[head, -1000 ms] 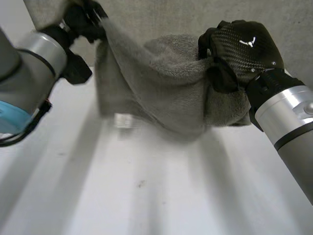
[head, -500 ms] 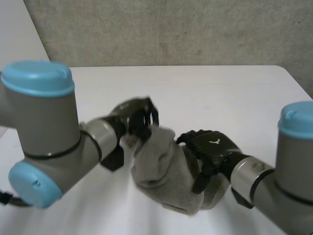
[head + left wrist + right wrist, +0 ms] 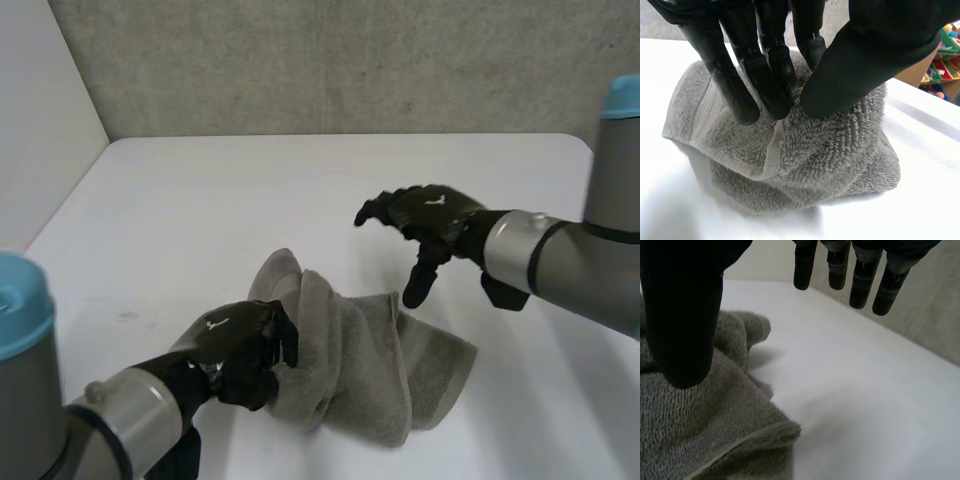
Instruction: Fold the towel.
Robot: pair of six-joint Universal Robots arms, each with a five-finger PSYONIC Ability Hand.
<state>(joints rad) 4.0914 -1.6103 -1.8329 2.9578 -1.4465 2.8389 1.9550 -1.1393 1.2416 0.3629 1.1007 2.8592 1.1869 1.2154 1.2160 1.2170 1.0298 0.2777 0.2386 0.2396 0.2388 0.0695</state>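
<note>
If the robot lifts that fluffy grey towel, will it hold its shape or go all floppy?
Probably floppy: the grey terry towel lies in soft, sagging folds on the white table. It likely won't slip, since its looped pile looks grippy where the left hand pinches it. It seems unlikely to roll or break.

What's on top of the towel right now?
The left hand pinches a fold atop the towel. The right hand hangs open above its far edge. Whatever lies within the bunched folds is covered.
</note>
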